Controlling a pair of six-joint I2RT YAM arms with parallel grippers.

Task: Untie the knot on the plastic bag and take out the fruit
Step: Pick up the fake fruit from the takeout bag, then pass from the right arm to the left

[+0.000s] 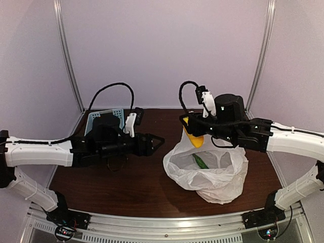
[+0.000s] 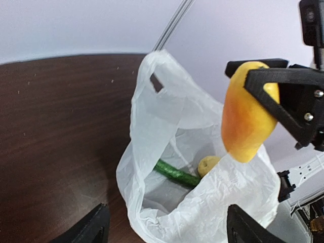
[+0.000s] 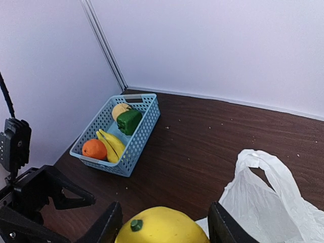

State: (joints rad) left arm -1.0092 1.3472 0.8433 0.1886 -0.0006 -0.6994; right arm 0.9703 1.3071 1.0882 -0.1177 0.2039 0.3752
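The white plastic bag [image 1: 212, 177] stands open on the table, right of centre. No knot shows; its handles [image 2: 157, 76] hang loose. A long green fruit [image 2: 177, 174] and a small yellow piece [image 2: 208, 164] lie inside. My right gripper [image 1: 191, 132] is shut on a yellow-orange mango [image 2: 245, 121] and holds it above the bag's far rim; the mango also fills the bottom of the right wrist view [image 3: 162, 228]. My left gripper [image 1: 157, 143] is open and empty, level with the table, pointing at the bag from the left, a little apart from it.
A blue basket [image 3: 139, 136] stands at the back left corner and holds an orange [image 3: 94, 149], a banana [image 3: 112, 144], a green pepper [image 3: 128, 121] and a yellow fruit [image 3: 120, 109]. Walls close the table at the back and sides.
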